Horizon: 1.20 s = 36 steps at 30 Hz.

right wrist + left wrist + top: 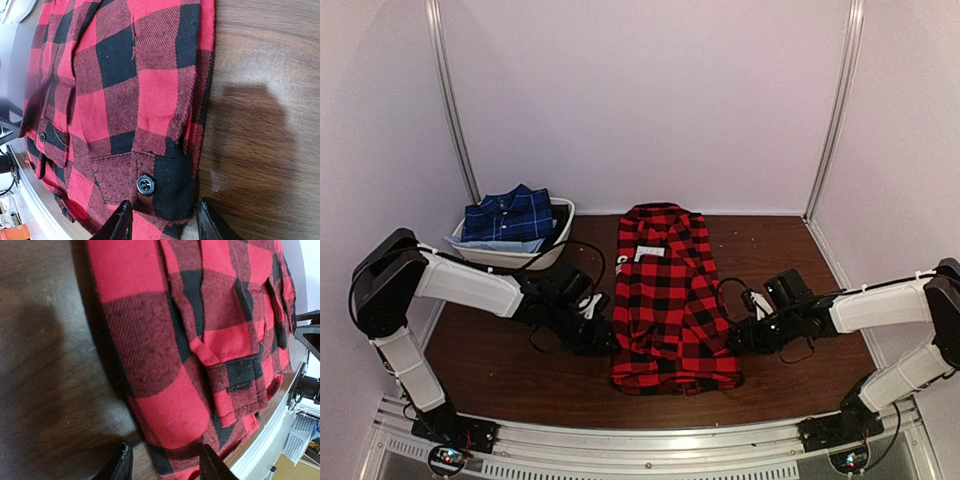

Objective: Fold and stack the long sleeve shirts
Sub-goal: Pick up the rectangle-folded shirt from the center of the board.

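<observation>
The red-and-black checked shirt [665, 300] lies lengthwise in the middle of the wooden table [500, 360]. The left gripper [165, 465] is low at its left edge and the right gripper [162, 220] at its right edge. Both have the fingers about halfway apart, with the border of the cloth between them, not pinched. The navy shirt [510, 212] sits in a white basin [510, 258], far left.

near shirt [665, 295] lies on the table [490, 355], left gripper [602, 336] at its 9 o'clock, right gripper [736, 336] at 3, far shirt [510, 214] in the tub [525, 257] at 10
</observation>
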Tool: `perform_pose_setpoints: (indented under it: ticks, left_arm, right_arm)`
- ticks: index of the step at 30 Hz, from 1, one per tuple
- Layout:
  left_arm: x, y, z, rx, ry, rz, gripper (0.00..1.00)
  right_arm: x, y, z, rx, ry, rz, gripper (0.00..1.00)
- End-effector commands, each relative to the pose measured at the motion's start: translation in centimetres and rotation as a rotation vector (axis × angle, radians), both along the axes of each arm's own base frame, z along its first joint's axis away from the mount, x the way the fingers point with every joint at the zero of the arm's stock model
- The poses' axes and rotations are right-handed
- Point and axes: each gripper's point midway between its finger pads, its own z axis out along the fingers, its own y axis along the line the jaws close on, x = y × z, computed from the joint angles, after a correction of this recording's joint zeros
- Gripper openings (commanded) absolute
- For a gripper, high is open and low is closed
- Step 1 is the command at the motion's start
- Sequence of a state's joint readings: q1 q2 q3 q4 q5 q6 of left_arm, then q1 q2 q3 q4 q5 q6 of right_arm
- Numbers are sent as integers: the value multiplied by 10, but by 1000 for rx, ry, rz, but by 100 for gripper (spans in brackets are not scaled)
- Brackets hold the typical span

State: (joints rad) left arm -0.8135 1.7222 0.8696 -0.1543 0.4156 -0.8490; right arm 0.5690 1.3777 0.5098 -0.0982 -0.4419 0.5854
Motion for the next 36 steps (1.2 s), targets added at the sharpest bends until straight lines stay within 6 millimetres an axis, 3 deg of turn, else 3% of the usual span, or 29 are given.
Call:
perform_pose_setpoints:
  ticks: [1, 6, 15, 17, 26, 33, 36]
  left_arm:
    - [-7, -5, -9, 7, 21, -2, 46]
    - [-11, -14, -11, -8, 38, -18, 38]
    - [-29, -19, -1, -51, 72, -51, 1]
    - [-34, -17, 2, -53, 76, -58, 0]
    - [-46, -13, 24, -79, 67, -74, 0]
    - [-34, -20, 43, -118, 51, -65, 0]
    - [-19, -23, 58, -182, 53, -29, 0]
  right_arm:
    - [-7, 0, -7, 2, 26, -8, 42]
    - [-8, 6, -4, 19, 17, -2, 34]
    - [-14, 12, 6, 53, 1, 1, 5]
    - [-18, 13, 9, 59, 1, 6, 0]
    - [-16, 15, 35, 73, -42, -5, 0]
    - [4, 27, 62, 97, -98, -16, 0]
    - [20, 36, 74, 112, -127, -26, 0]
